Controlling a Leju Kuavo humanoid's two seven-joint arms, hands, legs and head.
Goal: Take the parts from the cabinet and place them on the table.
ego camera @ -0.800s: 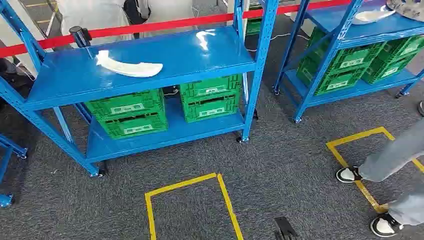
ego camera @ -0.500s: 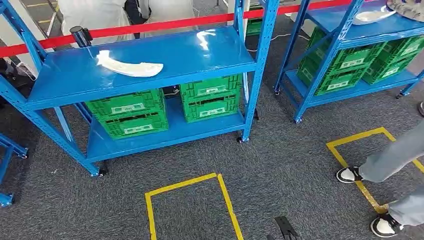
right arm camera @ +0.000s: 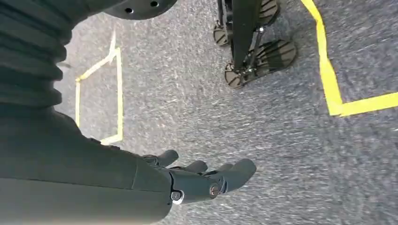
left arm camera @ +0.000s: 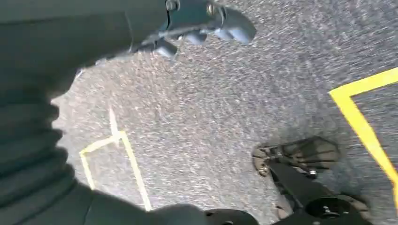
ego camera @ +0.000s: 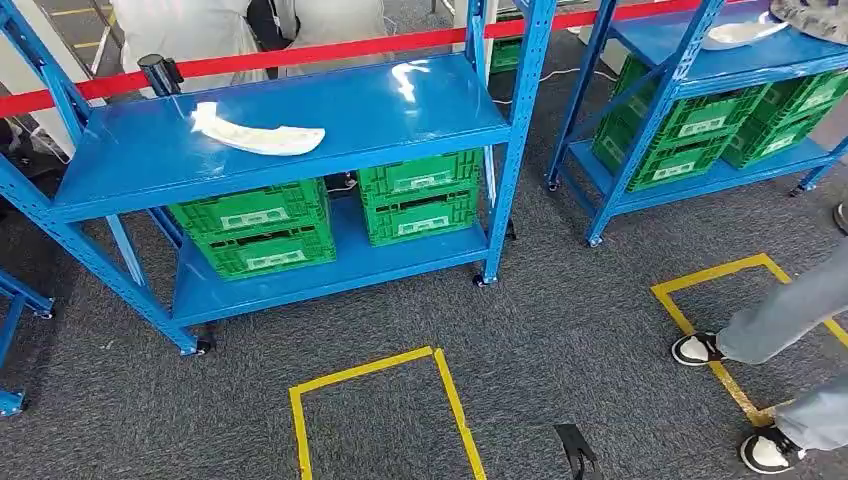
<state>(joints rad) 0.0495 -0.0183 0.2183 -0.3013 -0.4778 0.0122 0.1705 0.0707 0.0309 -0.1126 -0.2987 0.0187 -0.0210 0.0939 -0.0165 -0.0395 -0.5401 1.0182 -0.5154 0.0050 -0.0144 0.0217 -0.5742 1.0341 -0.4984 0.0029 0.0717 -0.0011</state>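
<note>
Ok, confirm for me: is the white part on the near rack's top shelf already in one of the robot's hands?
No: the white part lies flat on the blue top shelf, with no hand touching it.

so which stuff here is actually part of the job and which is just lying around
Job:
white part on the near blue cabinet
left hand, holding nothing
right hand, holding nothing

Lying about:
green crates
yellow floor tape
red barrier
a person's shoes

shelf [ego camera: 400,110]: glossy blue painted metal | crates [ego camera: 420,197]: green ribbed plastic | floor [ego camera: 560,330]: rough grey carpet | part [ego camera: 258,133]: white, possibly plastic
</note>
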